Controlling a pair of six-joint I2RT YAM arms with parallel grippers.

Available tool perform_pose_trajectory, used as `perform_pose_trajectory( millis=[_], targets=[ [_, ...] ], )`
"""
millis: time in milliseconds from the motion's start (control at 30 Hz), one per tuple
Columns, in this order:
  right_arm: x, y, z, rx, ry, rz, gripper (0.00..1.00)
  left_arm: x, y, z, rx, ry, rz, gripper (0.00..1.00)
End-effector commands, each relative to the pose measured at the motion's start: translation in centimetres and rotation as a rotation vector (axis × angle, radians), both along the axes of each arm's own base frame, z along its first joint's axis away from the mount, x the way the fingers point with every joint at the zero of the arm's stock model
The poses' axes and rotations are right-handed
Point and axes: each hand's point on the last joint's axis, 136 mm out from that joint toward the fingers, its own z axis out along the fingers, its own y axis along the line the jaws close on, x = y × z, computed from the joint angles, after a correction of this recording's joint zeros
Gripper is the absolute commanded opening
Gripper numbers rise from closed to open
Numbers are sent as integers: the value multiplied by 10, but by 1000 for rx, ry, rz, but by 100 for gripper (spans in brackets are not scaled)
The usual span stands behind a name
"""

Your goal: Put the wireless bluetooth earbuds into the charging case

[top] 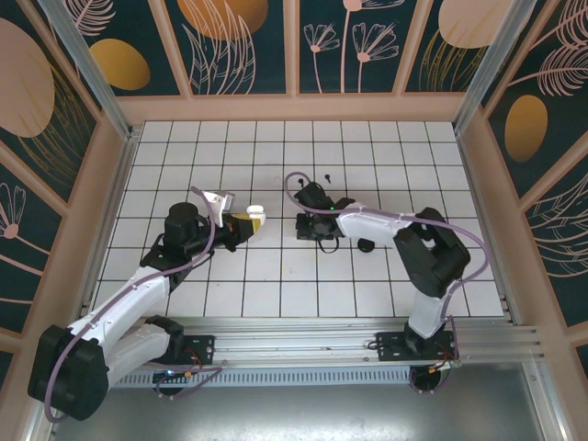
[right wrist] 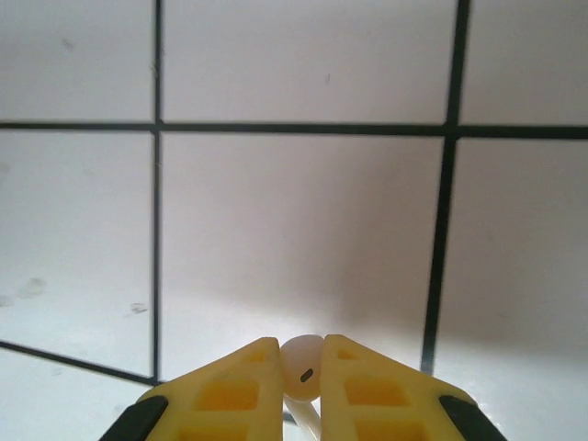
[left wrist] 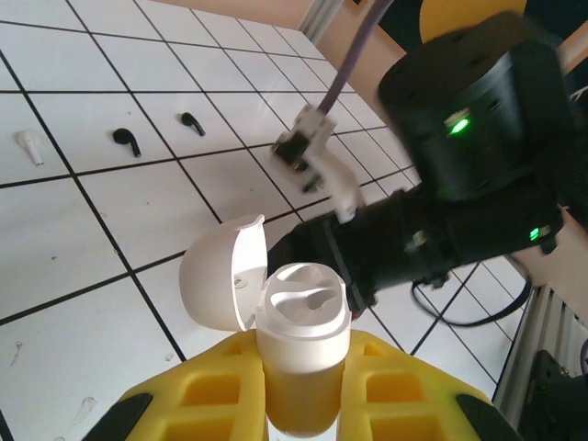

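A metal rail [top: 367, 333] crosses the bottom of the overhead frame and carries both arm bases. Above it lies the desk [top: 276, 285], white tiles ruled by black lines. Pale wood posts and dark panels [top: 243, 46] painted with orange discs and leaf outlines box it in.

At the bottom of the left wrist frame the yellow left fingers [left wrist: 303, 360] press onto a white charging case [left wrist: 303, 322]. Its lid [left wrist: 219, 276] is swung open to the left, and its mouth is turned toward the camera.

In the right wrist frame the right fingers [right wrist: 301, 354] pinch a white earbud [right wrist: 301, 367] over bare tile, head up between the tips and stem running down to the bottom edge. From overhead these fingers sit just right of the case, apart from it.

Farther off, in the upper left of the left wrist frame, a black earbud [left wrist: 127, 141] and a second black earbud [left wrist: 191, 121] lie near each other without touching. Both are slanted alike, head to the upper left and stem to the lower right. A loose white earbud [left wrist: 29, 147] lies near the left edge, its long axis almost vertical in the frame.
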Motion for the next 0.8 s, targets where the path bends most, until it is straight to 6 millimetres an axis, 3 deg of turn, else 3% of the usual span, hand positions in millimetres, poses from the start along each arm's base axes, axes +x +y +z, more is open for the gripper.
perform_pose_trajectory(
  millis=[0,167,233,500,633,767],
  targets=[
    [12,-8,43,76,-95,-59,11,-3,-7,22,-32,-120,-57,12],
    [14,-22,88,105,-207,-104,11,1,-10,32,-70,-211,-63,12],
    [16,-39,87,51,-225,-156,11,6,-13,33,-70,-212,-63,12],
    [10,-130,10,-456,-92,-274,9,13,-15,23,-31,-190,-50,12],
    [16,-143,-6,-619,-82,-272,9,12,-11,16,-9,-178,-38,11],
    [19,-140,-26,-724,-44,-245,11,9,-7,14,7,-179,-21,12]
  ],
)
